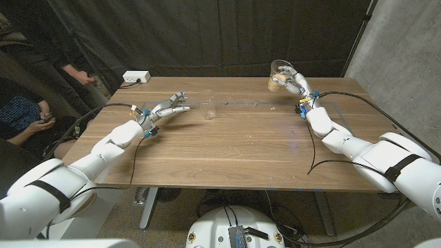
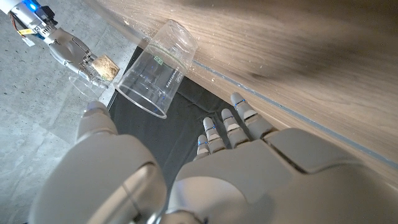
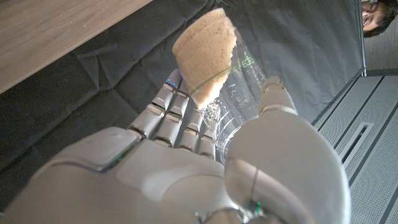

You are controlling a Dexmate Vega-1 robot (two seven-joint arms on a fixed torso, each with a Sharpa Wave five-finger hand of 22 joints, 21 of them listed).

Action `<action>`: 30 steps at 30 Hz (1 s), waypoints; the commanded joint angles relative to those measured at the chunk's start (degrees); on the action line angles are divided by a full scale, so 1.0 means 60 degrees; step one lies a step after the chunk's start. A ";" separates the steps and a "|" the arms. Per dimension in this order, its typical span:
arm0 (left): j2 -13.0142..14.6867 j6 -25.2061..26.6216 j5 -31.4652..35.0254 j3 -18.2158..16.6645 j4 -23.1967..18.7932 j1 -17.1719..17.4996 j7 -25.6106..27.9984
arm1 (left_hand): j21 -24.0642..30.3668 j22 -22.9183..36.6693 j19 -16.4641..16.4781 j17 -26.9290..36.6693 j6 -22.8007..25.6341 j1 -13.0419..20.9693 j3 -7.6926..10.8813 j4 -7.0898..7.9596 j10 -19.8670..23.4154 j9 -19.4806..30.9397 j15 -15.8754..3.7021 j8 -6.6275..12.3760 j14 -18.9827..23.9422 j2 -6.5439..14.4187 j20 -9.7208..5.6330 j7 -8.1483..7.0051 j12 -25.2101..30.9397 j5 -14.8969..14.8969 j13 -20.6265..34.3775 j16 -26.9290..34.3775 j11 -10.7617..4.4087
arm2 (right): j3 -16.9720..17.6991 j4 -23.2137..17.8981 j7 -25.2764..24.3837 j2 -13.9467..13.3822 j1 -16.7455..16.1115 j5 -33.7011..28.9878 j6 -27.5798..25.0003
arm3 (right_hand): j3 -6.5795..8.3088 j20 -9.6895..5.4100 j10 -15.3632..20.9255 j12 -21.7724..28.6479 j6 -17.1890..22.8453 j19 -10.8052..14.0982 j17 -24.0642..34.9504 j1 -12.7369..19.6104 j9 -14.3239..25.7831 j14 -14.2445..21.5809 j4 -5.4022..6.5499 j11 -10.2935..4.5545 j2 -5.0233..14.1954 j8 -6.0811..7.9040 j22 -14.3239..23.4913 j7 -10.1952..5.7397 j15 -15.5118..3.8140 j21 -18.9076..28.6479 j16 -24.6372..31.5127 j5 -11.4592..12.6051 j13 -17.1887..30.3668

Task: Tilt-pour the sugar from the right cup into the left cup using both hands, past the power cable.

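Observation:
A clear plastic cup stands empty on the wooden table, left of centre; it also shows in the left wrist view. My left hand is open beside it, fingers spread toward it without touching, and the same hand is seen from behind. My right hand holds a second clear cup up above the table's far right part. Brown sugar fills that cup's base, with my right hand wrapped around its wall. The raised cup is also small in the distance.
A white power strip lies at the table's back left corner. A black cable runs over the table by my right arm. A person sits at the left holding a phone. Black curtain hangs behind the table.

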 commanded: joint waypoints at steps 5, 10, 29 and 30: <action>-0.0754 -0.0549 0.0306 0.0609 0.1695 -0.0928 0.0072 | -0.0020 0.0025 0.0006 0.0035 -0.0152 -0.0095 -0.0168 -0.0019 -0.0036 0.0080 -0.0600 0.0075 -0.0059 0.0084 -0.0047 -0.0081 0.0063 0.0024 0.0040 0.0068 -0.0028 | 0.0082 -0.0058 0.0099 -0.0099 0.0026 -0.0064 0.0033 | -0.0017 -0.1289 0.0094 0.0075 0.0077 0.0108 0.0063 0.0000 0.0065 0.0103 0.0033 -0.0003 0.0099 0.0108 0.0027 0.0006 -0.1736 0.0089 -0.0066 -0.0025 0.0068; -0.0970 -0.0481 0.0327 0.0871 0.2057 -0.1213 0.0087 | -0.0022 0.0030 0.0023 0.0045 -0.0111 -0.0112 -0.0245 -0.0026 -0.0006 0.0104 -0.0619 0.0110 -0.0055 0.0108 -0.0093 -0.0076 0.0098 0.0027 0.0046 0.0088 -0.0046 | 0.0113 -0.0102 0.0096 -0.0160 0.0022 -0.0092 0.0048 | -0.0026 -0.1291 0.0079 0.0079 0.0091 0.0110 0.0074 0.0003 0.0072 0.0108 0.0033 -0.0009 0.0101 0.0123 0.0030 0.0013 -0.1737 0.0097 -0.0081 -0.0028 0.0083; -0.1288 -0.0257 0.0210 0.1576 0.2293 -0.1731 -0.0062 | -0.0023 0.0054 0.0093 0.0083 0.0110 -0.0127 -0.0511 -0.0050 0.0069 0.0199 -0.0634 0.0277 0.0034 0.0219 -0.0139 -0.0060 0.0214 0.0067 0.0071 0.0169 -0.0088 | 0.0262 -0.0148 -0.0003 -0.0226 -0.0049 -0.0129 0.0064 | -0.0064 -0.1289 0.0065 0.0118 0.0142 0.0106 0.0123 0.0007 0.0101 0.0147 0.0040 -0.0014 0.0114 0.0182 0.0043 0.0023 -0.1739 0.0131 -0.0147 -0.0033 0.0149; -0.1300 -0.0249 0.0211 0.1601 0.2296 -0.1749 -0.0069 | -0.0023 0.0054 0.0098 0.0085 0.0129 -0.0126 -0.0523 -0.0051 0.0094 0.0203 -0.0662 0.0289 0.0051 0.0224 -0.0148 -0.0056 0.0227 0.0070 0.0072 0.0176 -0.0095 | 0.0259 -0.0134 -0.0008 -0.0223 -0.0041 -0.0134 0.0059 | -0.0065 -0.1289 0.0067 0.0120 0.0148 0.0106 0.0126 0.0008 0.0102 0.0148 0.0040 -0.0008 0.0115 0.0186 0.0044 0.0017 -0.1739 0.0132 -0.0149 -0.0033 0.0152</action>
